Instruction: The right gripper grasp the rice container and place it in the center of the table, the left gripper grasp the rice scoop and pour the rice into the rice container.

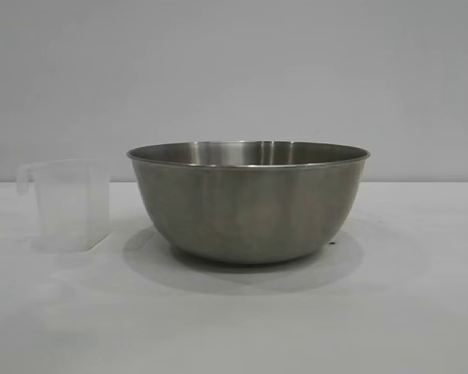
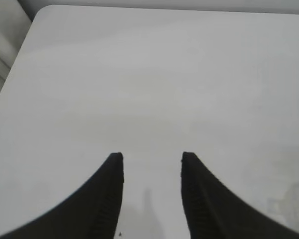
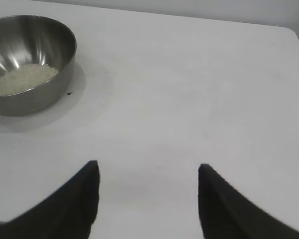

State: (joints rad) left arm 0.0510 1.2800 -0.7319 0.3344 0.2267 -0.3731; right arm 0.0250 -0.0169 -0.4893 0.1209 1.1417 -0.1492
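rice container (image 1: 248, 204) sitting mid-desk, rice (image 3: 24, 78) inside | rice scoop (image 1: 69, 204) standing at its 9 o'clock — light, easily tipped by a stray swing | left pincer (image 2: 152, 158) gaping, empty | right pincer (image 3: 148, 169) gaping, empty — risk low

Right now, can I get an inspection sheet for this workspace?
Surface: white table, one small dark speck beside the bowl.
Job's things: rice container upright mid-table; rice heaped inside it; rice scoop upright beside it, apart, looks empty.
Clutter: nothing seen.
End effectors: left gripper fingers apart over bare table, holding nothing; right gripper open, empty, away from the bowl.
Cables: nothing seen.
Surroundings: plain grey wall behind.
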